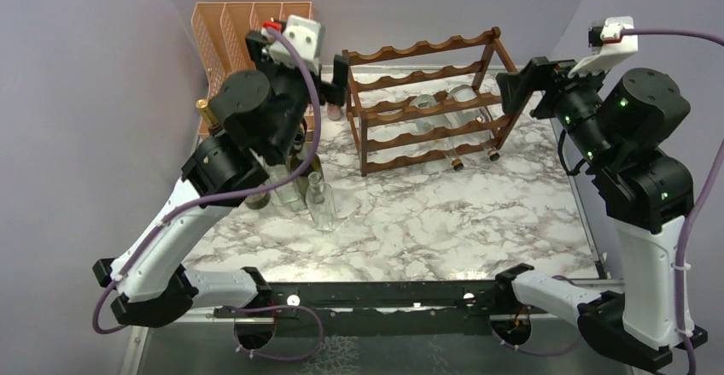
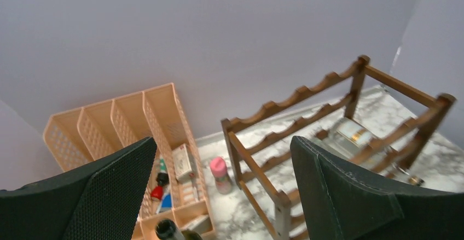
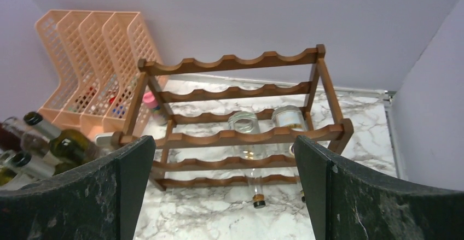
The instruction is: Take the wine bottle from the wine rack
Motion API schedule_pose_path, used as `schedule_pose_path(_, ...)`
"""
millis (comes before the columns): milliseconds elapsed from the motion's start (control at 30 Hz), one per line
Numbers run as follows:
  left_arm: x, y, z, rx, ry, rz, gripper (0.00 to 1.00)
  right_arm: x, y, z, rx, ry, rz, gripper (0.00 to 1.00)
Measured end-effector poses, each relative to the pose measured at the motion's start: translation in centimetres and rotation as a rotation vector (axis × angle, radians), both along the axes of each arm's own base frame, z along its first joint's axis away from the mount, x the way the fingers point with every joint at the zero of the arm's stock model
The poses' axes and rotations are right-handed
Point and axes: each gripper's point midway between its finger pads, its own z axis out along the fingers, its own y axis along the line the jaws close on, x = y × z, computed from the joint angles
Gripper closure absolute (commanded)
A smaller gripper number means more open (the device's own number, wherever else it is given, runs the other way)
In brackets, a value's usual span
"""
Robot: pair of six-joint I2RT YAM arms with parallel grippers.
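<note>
The dark brown wooden wine rack [image 1: 427, 102] stands at the back middle of the marble table. Two clear wine bottles lie in it side by side, necks pointing to the near side: one [image 3: 245, 128] with a corked tip [image 3: 259, 200], the other [image 3: 288, 117] to its right. In the top view their tips [image 1: 457, 163] stick out of the rack's front. My left gripper [image 1: 335, 80] is open and empty, raised beside the rack's left end. My right gripper [image 1: 522, 84] is open and empty, raised beside the rack's right end. Neither touches the rack or a bottle.
A peach mesh file organizer [image 1: 248, 29] stands at the back left with small items inside. Several upright bottles [image 1: 307, 191], green and clear, stand under the left arm. A small pink-capped bottle [image 2: 220, 174] stands between organizer and rack. Walls close the back and both sides.
</note>
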Motion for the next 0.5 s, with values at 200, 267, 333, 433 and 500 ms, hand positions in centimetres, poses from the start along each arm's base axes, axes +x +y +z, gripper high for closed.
schedule_pose_path(200, 5.9, 3.8, 1.3, 0.003, -0.01, 0.086, 0.01, 3.1, -0.1, 0.0, -0.037, -0.002, -0.062, 0.0)
schedule_pose_path(267, 7.6, 5.7, 0.9, -0.002, 0.004, 0.115, 0.01, 4.4, 0.1, -0.5, -0.05, 0.004, -0.077, 0.0)
schedule_pose_path(333, 9.0, 7.6, 0.5, -0.019, 0.019, 0.14, 0.01, 5.1, 0.1, -1.1, -0.064, 0.016, -0.092, 0.0)
schedule_pose_path(433, 10.1, 10.8, 0.1, -0.059, 0.029, 0.198, 0.01, 5.4, 0.0, -0.6, -0.065, -0.005, -0.103, 0.0)
schedule_pose_path(500, 9.8, 11.6, 0.2, -0.082, 0.028, 0.203, 0.01, 5.0, -0.2, 0.4, -0.056, -0.041, -0.104, 0.0)
